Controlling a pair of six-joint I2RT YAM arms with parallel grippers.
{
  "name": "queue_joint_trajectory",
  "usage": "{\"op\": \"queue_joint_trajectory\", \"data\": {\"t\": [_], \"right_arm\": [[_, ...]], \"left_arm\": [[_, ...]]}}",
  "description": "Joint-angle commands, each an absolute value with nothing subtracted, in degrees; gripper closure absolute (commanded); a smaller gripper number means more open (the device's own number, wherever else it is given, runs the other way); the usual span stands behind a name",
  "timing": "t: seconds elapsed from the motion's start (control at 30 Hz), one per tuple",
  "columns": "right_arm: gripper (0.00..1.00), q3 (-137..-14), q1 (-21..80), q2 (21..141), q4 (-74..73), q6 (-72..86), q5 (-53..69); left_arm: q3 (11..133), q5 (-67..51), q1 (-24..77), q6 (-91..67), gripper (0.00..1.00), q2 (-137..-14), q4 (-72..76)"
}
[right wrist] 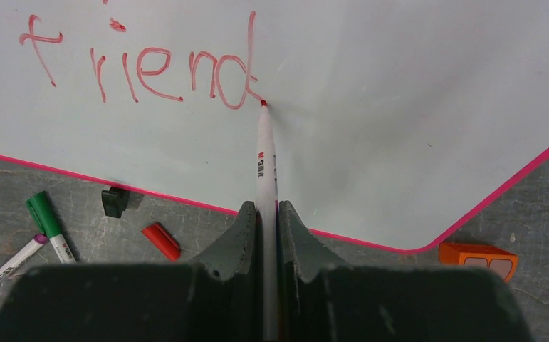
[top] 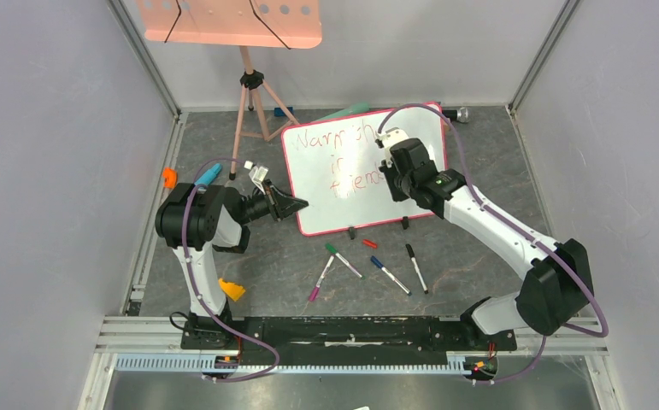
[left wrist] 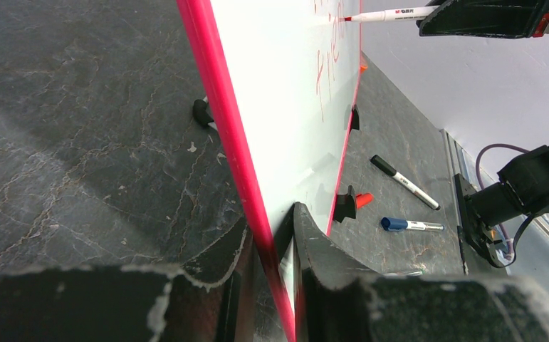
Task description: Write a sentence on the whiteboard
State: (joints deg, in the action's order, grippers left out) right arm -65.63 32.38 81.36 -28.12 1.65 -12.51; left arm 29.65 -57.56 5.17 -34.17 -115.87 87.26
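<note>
**A:** Where's the whiteboard [top: 330, 209] for you right now?

**B:** It's on the dark bench [top: 249, 256], propped on its black clip feet [top: 352, 231]. It's the biggest thing there, so place everything else from it.

**A:** And your arms?

**B:** Your left pincer [top: 291, 205] is clamped on the whiteboard's left pink rim, one finger on either side of the edge. Your right pincer [right wrist: 265, 210] is over the whiteboard's right half, its jaws pressed together on a white marker [right wrist: 265, 157].

**A:** The sentence [top: 343, 161]?

**B:** It's red handwriting on the whiteboard's face, in three lines. You can read roughly "Warmth" at the top, "in" below it, and "friend" lowest. The marker's red tip touches the whiteboard right at the foot of the final "d".

**A:** Anything loose?

**B:** Just in front of the whiteboard's lower edge, you have four loose pens [top: 390, 275] lying on the bench: green, blue, black and a purple-capped one. A small red cap [top: 369, 243] lies closer to the whiteboard, between the clip feet.
</note>
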Motion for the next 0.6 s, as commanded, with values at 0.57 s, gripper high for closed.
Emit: {"op": "queue_joint_trajectory", "data": {"t": [0.57], "right_arm": [[1.00,-67.8,30.4,79.1,-27.2,1.2,-14.8]], "left_arm": [[30.6,-50.6,4.1,-27.2,0.93,-117.3,89.2]]}}
